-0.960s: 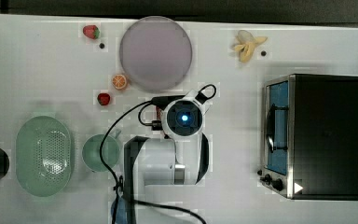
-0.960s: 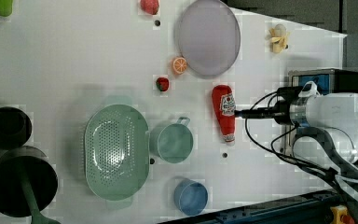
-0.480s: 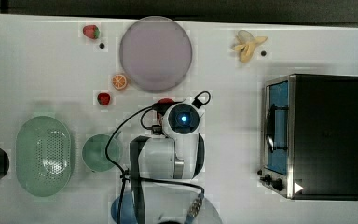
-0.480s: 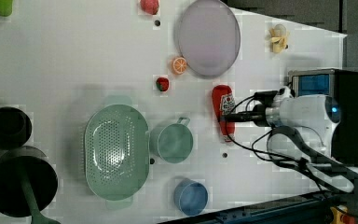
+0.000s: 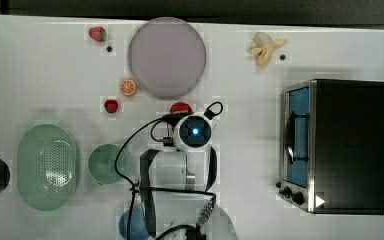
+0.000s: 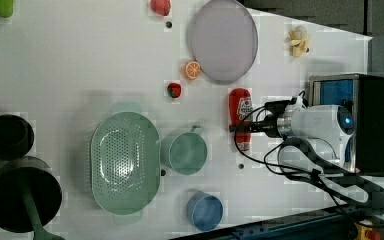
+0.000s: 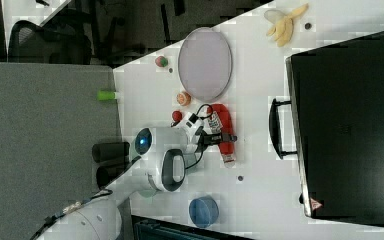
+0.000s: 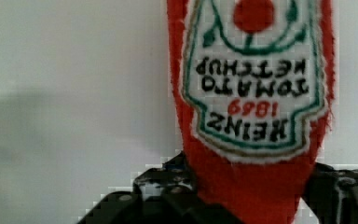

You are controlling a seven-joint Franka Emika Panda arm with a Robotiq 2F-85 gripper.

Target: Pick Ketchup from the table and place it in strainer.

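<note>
On the counter (image 6: 80, 60), right of the cup (image 6: 185, 152) in the left view: Ketchup (image 6: 240, 112) lies flat | gripper (image 6: 240, 128) jaws straddle its narrow half, closing, grip unconfirmed | label reads "HEINZ 1869 TOMATO KETCHUP" | strainer (image 6: 125, 162) well apart, beyond cup, empty.

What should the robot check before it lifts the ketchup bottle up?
1. Bottle between the fingers: ok. In the wrist view the ketchup bottle sits between the two fingers of the gripper.
2. Grip tight enough: cannot tell. The fingers flank the bottle, but firm contact is not clear.
3. Bottle lying flat on the table: ok.
4. Strainer empty and ready: ok.
5. Path to the strainer: not ok if low. The green cup stands between bottle and strainer in the left view, so lift over it.
</note>
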